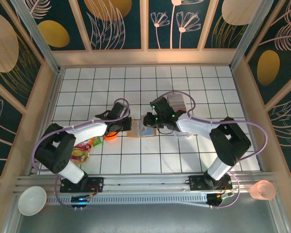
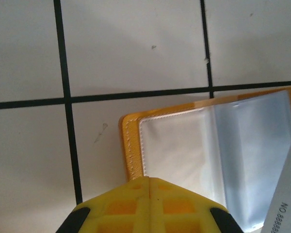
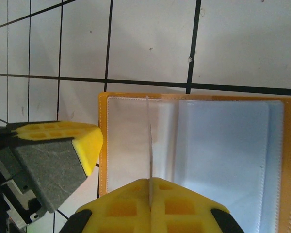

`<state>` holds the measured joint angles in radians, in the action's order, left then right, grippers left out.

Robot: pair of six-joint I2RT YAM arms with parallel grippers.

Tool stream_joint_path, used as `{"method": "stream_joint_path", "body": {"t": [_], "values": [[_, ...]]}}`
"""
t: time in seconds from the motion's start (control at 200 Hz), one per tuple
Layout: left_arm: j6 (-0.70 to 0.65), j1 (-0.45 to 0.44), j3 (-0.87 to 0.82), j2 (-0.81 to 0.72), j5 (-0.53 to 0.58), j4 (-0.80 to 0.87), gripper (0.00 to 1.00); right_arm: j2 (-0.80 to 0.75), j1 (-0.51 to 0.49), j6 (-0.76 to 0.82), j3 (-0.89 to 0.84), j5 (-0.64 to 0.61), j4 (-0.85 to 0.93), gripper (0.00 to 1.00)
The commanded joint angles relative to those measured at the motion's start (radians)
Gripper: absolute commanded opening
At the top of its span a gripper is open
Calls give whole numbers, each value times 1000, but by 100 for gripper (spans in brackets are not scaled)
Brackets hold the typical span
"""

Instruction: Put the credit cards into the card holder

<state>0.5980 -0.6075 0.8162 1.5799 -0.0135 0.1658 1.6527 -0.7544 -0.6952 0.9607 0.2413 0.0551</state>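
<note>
The card holder (image 1: 136, 130) lies open on the tiled table between my two grippers, with a tan-orange border and clear pockets (image 3: 208, 145). My right gripper (image 3: 150, 180) is shut on one thin credit card (image 3: 149, 141), held on edge above the holder's left pocket. My left gripper (image 2: 149, 178) is shut, its yellow tips over the holder's left border (image 2: 131, 145); it also shows at the left of the right wrist view (image 3: 89, 145). That card's corner (image 2: 287, 194) enters the left wrist view at the lower right. A row of credit cards (image 1: 176, 100) stands behind the right gripper (image 1: 149, 121).
A colourful snack packet (image 1: 82, 150) lies by the left arm. A white bowl (image 1: 31, 200) and a pink cup (image 1: 262, 190) sit off the table at the near corners. Wooden walls (image 1: 145, 57) fence the table.
</note>
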Motion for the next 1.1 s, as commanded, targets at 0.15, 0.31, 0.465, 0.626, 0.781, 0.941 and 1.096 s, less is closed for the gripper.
{"method": "stream_joint_path", "body": {"t": [0.15, 0.31, 0.465, 0.626, 0.781, 0.941, 1.096], "values": [[-24, 10, -22, 41, 33, -12, 0, 48, -15, -30, 44, 19, -20, 0], [-24, 11, -31, 51, 50, -17, 0, 62, -16, -27, 51, 3, 0, 0], [-27, 12, -29, 63, 56, -12, 0, 75, -15, -23, 57, -4, 11, 0], [-29, 11, -32, 69, 53, -14, 0, 91, -16, -18, 59, -6, 13, 0], [-32, 12, -28, 83, 37, -14, 0, 119, -16, -24, 60, 13, -10, 0], [-34, 11, -25, 95, 24, -14, 0, 142, -15, -31, 64, 30, -30, 0], [-32, 11, -23, 100, 33, -8, 0, 139, -16, -42, 51, 36, -52, 0]]}}
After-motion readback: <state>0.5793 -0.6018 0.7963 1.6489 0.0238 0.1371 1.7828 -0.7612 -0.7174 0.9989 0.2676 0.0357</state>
